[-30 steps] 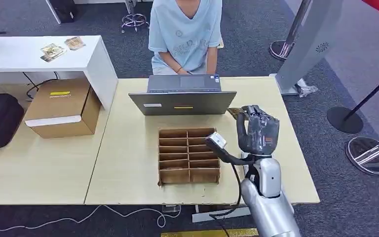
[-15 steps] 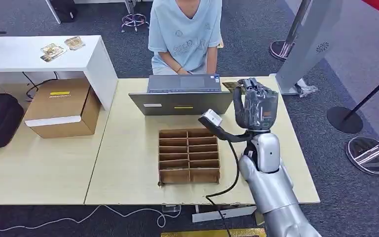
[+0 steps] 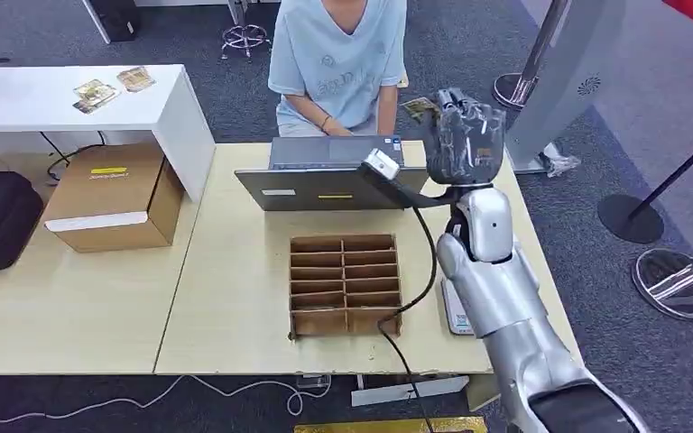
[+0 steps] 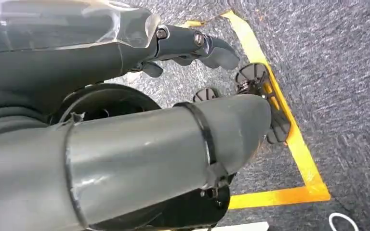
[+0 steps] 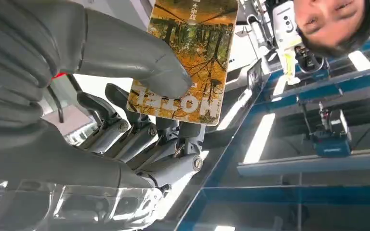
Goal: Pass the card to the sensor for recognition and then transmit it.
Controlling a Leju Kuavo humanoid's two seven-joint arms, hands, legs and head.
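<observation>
One card (image 5: 188,57), printed with an orange and yellow autumn forest and pale lettering along one end, is pinched between the thumb and fingers (image 5: 173,139) of the right hand (image 3: 466,135). In the head view that hand is raised beyond the far edge of the table (image 3: 235,271), beside the laptop (image 3: 334,176), with the card's corner showing by the seated person (image 3: 338,54). The left hand (image 4: 188,45) hangs over the carpet with its fingers curled, holding nothing.

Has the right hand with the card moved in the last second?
Yes. The right hand carried the card away from the robot, from beside the cardboard divider tray past the laptop toward the person.
</observation>
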